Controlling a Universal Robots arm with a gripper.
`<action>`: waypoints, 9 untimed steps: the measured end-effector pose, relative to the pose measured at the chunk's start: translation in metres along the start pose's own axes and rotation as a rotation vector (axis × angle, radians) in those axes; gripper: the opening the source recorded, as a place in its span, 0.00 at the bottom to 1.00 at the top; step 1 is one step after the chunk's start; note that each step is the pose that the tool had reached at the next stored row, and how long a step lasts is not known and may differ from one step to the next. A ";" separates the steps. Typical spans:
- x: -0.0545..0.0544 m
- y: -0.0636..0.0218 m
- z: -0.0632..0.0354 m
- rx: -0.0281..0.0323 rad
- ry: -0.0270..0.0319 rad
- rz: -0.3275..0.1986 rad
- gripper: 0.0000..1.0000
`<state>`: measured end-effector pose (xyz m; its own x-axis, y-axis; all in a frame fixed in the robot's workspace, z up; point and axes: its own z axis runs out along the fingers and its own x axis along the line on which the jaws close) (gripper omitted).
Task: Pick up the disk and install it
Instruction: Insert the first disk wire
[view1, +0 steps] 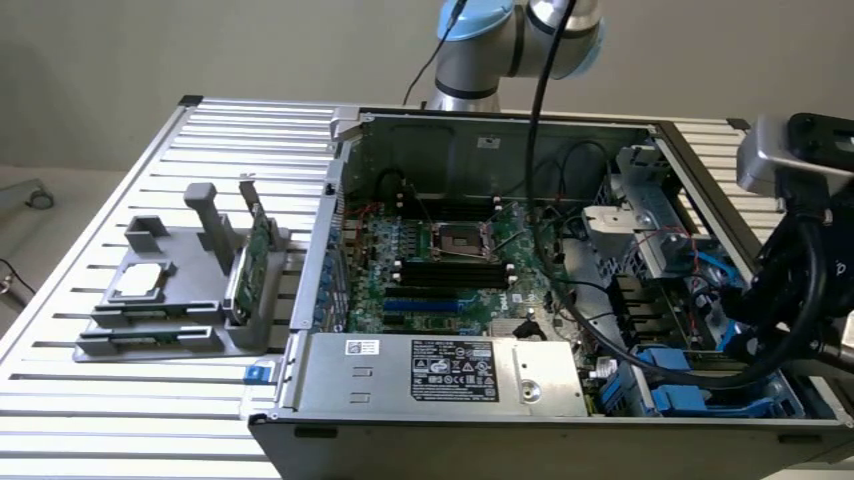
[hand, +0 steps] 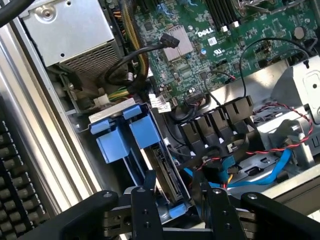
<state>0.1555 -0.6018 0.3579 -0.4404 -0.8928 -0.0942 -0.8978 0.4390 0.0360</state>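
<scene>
Starting at the exterior view's left: near the left edge of the slatted aluminium table (view1: 80, 400) sits a grey plastic holder tray (view1: 200, 335). 1 small square silver chip (view1: 143, 282) lies flat on it, and 1 thin green circuit card (view1: 248, 262) stands upright at its right side.

Mid-table is the open grey metal computer case (view1: 334, 190), with a green motherboard (view1: 441, 255) on its floor and a silver labelled power supply box (view1: 441, 367) along the near wall.

Now the case's near right corner, the blue plastic drive bay (view1: 674, 388). There the flat silver-grey metal disk (hand: 167, 172), in its bright blue carrier, stands edge-on in a slot beside 2 blue carrier handles (hand: 114, 145). The black 2-finger gripper (hand: 182, 212) hangs over it, jaws part open, with the disk's end between them. Whether they touch it, I can't tell.
</scene>
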 end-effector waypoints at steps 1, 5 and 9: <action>0.000 0.0000 0.0000 0.0014 -0.0006 0.015 0.43; 0.000 0.0000 0.0000 0.0070 -0.0027 0.077 0.43; 0.000 0.0000 0.0000 0.0128 -0.0048 0.140 0.43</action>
<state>0.1555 -0.6018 0.3578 -0.5612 -0.8223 -0.0940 -0.8274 0.5605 0.0365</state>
